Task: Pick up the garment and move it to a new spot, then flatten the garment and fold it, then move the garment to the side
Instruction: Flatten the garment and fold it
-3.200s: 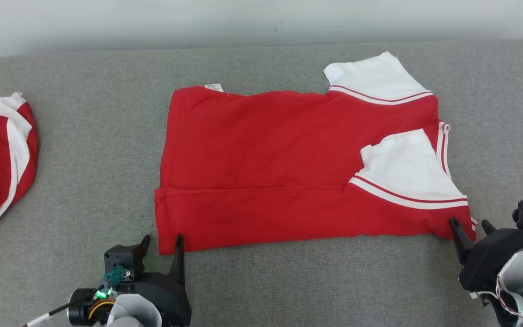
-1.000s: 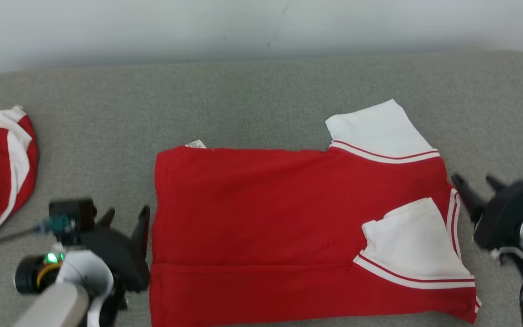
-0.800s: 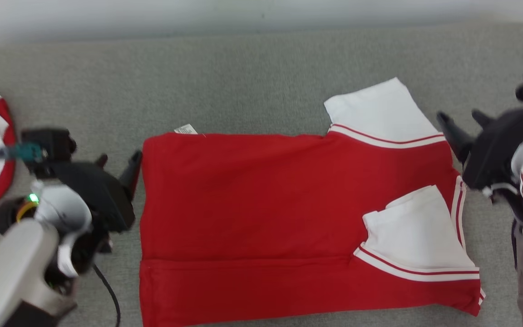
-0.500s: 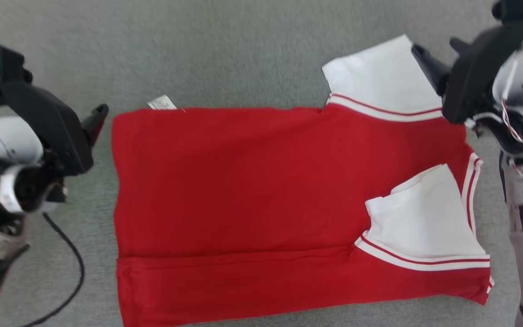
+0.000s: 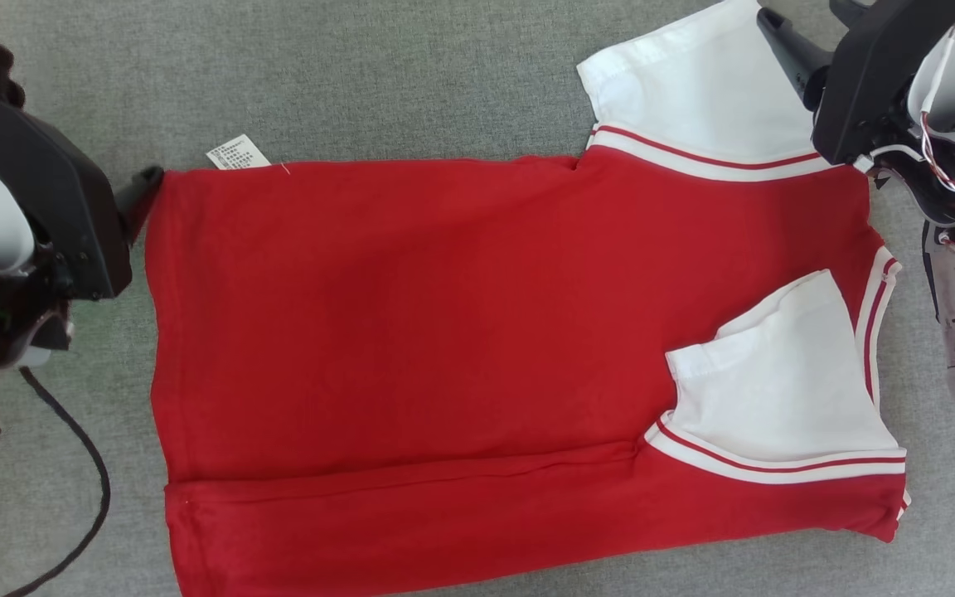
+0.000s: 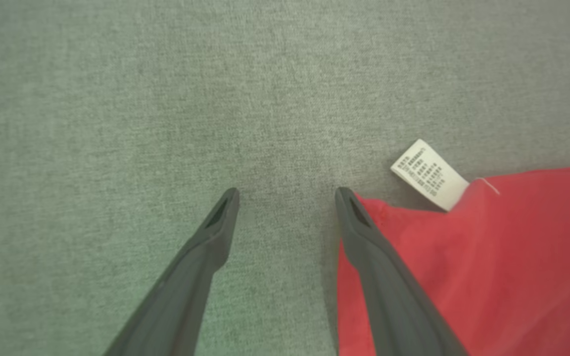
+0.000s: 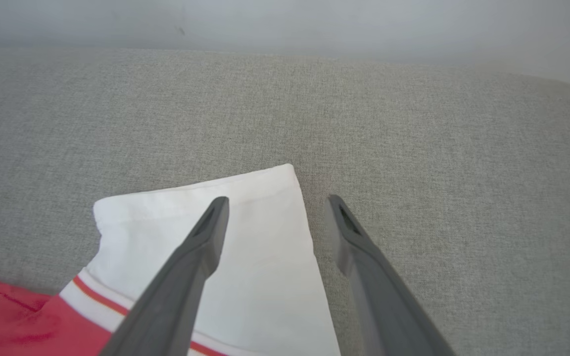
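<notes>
Garment (image 5: 444, 332) flat on the grey cushion (image 5: 411, 75), long axis 9–3, sleeves toward 3, hem toward 9. Left gripper (image 6: 287, 193) spread wide and empty, far hem corner at its 3 o'clock (beside the care label (image 6: 428, 173)). Right gripper (image 7: 277, 199) also spread, straddling the outer edge of the far white sleeve (image 7: 265, 277). Each arm is nearest its own end.

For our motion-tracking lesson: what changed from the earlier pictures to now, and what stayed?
Both arms went from the near edge of the shirt to its far edge: the left tool is open at the corner by the label, the right tool open over the far white sleeve. Nothing was gripped. The shirt kept its fold.
</notes>
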Robot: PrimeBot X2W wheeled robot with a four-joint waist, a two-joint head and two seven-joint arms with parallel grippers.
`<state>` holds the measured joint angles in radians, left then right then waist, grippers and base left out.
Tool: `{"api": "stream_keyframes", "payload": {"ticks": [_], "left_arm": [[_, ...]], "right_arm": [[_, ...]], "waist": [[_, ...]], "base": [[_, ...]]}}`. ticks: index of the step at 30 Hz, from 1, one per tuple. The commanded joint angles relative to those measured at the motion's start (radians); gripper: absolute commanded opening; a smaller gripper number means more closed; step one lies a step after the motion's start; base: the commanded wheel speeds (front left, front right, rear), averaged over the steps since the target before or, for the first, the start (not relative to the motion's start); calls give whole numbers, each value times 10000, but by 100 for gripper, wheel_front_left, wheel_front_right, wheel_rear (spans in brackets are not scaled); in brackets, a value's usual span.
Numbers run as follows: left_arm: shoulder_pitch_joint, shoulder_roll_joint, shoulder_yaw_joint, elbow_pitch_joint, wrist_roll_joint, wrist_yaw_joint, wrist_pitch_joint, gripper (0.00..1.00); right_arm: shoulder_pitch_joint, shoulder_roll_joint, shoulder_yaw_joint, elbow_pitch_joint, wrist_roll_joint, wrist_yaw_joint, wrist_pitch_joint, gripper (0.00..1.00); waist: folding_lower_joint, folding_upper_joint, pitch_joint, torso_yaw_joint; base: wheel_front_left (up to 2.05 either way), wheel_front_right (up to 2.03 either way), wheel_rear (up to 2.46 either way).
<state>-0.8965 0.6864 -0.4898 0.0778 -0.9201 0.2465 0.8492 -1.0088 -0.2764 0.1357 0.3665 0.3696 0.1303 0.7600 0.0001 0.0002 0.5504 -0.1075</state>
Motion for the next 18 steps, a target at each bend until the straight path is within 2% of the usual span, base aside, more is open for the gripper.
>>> {"api": "stream_keyframes", "payload": {"ticks": [1, 7, 12, 18], "left_arm": [[-101, 75, 16, -75, 77, 4, -78, 100], [-135, 91, 143, -442, -78, 92, -11, 100], [123, -2, 115, -1025, -474, 265, 472, 100], [373, 188, -51, -1259, -389, 481, 778, 100]], "right_arm": [[-62, -41, -2, 49, 9, 10, -107, 100], [-96, -171, -14, 572, 58, 10, -570, 100], [-194, -202, 18, 915, 106, 10, -664, 100], [-392, -1, 239, 998, 161, 10, -711, 100]], "waist": [[-1, -2, -5, 14], [-1, -2, -278, 116], [-1, -2, -472, 208], [-1, -2, -223, -46]], "base": [[0, 0, 0], [0, 0, 0], [0, 0, 0], [0, 0, 0]]}}
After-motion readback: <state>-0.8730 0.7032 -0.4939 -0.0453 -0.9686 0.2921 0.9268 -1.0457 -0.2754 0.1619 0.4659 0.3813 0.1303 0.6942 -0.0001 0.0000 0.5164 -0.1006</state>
